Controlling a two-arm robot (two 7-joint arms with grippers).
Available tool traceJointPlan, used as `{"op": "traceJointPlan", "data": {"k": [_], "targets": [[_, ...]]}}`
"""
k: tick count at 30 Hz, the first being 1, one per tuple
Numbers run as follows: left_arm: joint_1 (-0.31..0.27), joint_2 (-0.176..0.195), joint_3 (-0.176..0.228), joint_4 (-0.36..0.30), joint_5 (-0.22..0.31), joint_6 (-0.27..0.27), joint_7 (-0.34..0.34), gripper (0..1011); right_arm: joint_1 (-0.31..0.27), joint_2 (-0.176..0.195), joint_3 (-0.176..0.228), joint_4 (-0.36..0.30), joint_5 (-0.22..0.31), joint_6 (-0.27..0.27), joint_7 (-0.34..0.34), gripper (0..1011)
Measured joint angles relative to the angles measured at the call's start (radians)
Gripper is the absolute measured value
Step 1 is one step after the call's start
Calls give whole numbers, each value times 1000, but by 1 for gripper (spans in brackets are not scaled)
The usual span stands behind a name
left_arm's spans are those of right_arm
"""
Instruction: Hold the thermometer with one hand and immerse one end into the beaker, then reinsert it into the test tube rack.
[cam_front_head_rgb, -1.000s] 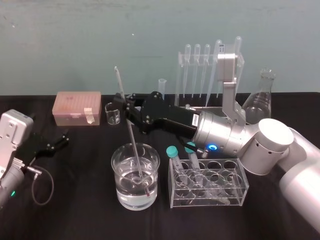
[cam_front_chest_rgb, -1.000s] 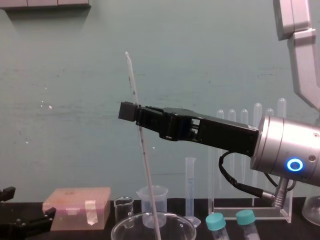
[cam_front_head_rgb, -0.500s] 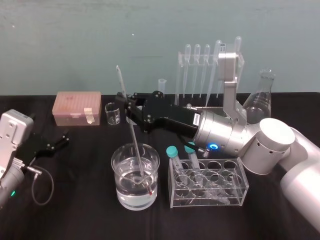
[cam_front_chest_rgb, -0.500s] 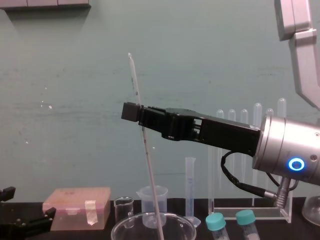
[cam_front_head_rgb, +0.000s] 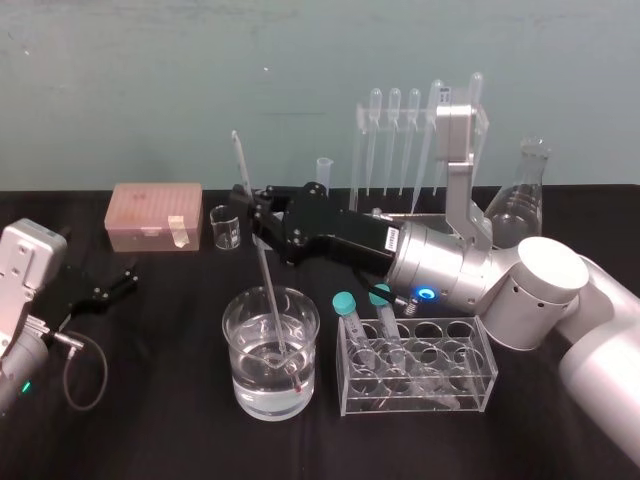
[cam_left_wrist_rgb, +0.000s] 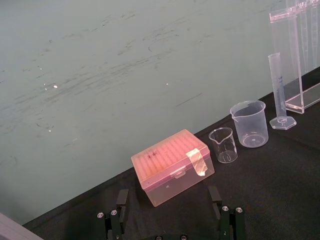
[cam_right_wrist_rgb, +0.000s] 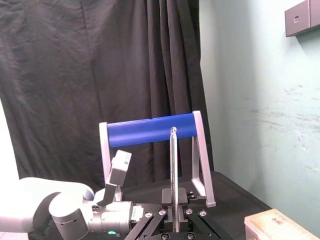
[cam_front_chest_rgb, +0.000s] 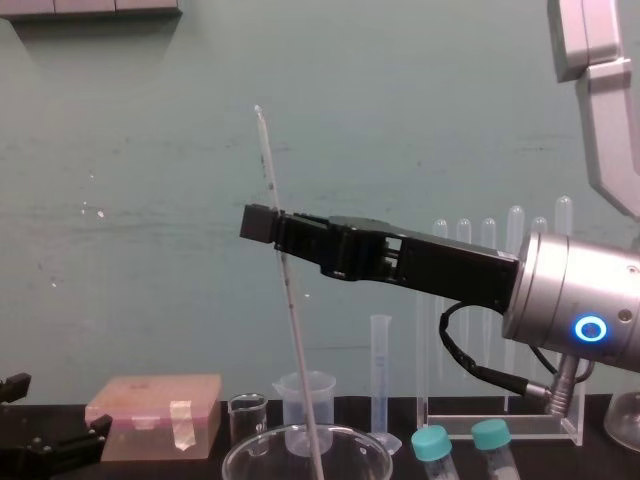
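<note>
The right gripper (cam_front_head_rgb: 250, 203) reaches in from the right of the head view to just above the beaker (cam_front_head_rgb: 229, 338) at lower centre, its black fingers clamped on the upper part of the thermometer (cam_front_head_rgb: 268, 290). The test tube rack (cam_front_head_rgb: 440, 350) stands just beside the beaker, to its right, with two capped tubes (cam_front_head_rgb: 345, 305) at its left end and open holes further right. The rod leans slightly, top toward the upper left, and its red-tipped lower end sits in the beaker's water (cam_front_head_rgb: 255, 395), so we judge the dip made. We expect it to be light, stiff, smooth and brittle. The high grip suits it, leaving the long lower length free, but it wants a straight lift clear of the rim and no side load at the rack hole. The left gripper (cam_front_head_rgb: 118, 282) lies parked at lower left, fingers apart. A teal wall (cam_front_head_rgb: 150, 80) backs the scene; a black cloth (cam_front_head_rgb: 150, 430) covers the table, a pink box (cam_front_head_rgb: 155, 215) at its left.
</note>
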Motion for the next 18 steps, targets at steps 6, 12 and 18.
{"op": "traceJointPlan", "data": {"k": [6, 12, 18], "targets": [[0, 0, 0, 0, 0, 0, 0, 1008, 1, -1, -1, 0, 0, 0, 1, 56], [0, 0, 0, 0, 0, 0, 0, 1008, 2, -1, -1, 3, 1, 0, 2, 56], [0, 0, 0, 0, 0, 0, 0, 1008, 3, -2, -2, 4, 2, 0, 3, 56]]}}
